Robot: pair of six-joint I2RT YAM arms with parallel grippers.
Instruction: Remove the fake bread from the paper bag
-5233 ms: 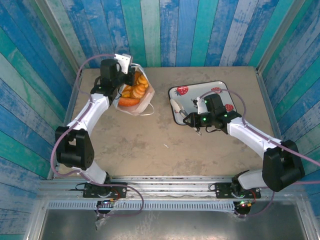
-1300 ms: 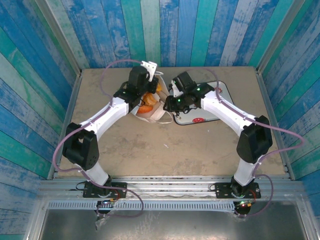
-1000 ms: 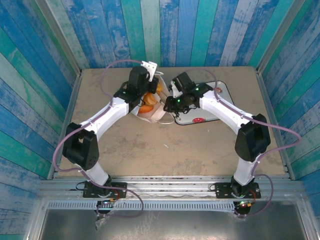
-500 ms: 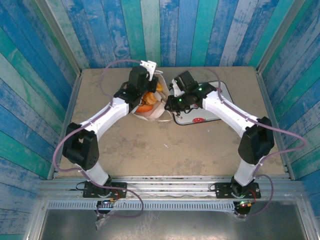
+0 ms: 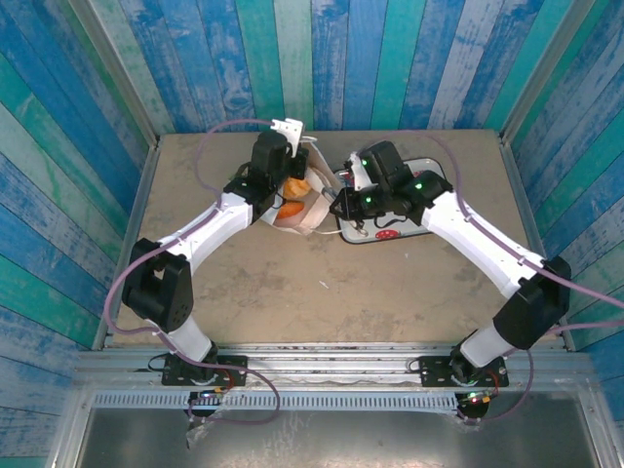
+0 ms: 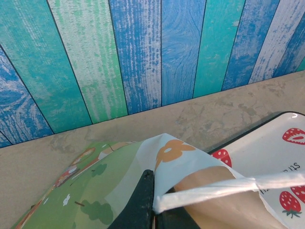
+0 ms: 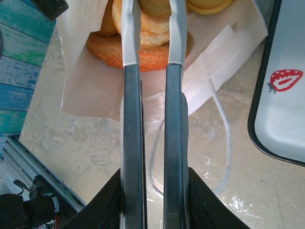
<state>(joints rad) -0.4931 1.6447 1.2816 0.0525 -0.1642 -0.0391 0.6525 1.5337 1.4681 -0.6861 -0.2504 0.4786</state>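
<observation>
Left gripper [image 6: 153, 193] clamped on paper bag [image 6: 95, 191] rim, perhaps handle [image 6: 214, 188] too, far centre. Right gripper [image 7: 153, 179] squeezing tongs [image 7: 131, 95]; 2 blades pinch fake bread [image 7: 151, 28] at bag mouth. Strawberry tray [image 7: 281, 114] just right of bag.

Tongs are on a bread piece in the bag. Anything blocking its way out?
Nothing visible does. The tongs flank a bread piece at the open mouth of the paper bag; the left tool pinches the bag's top edge. A loose handle loop lies on the table between bag and tray.
</observation>
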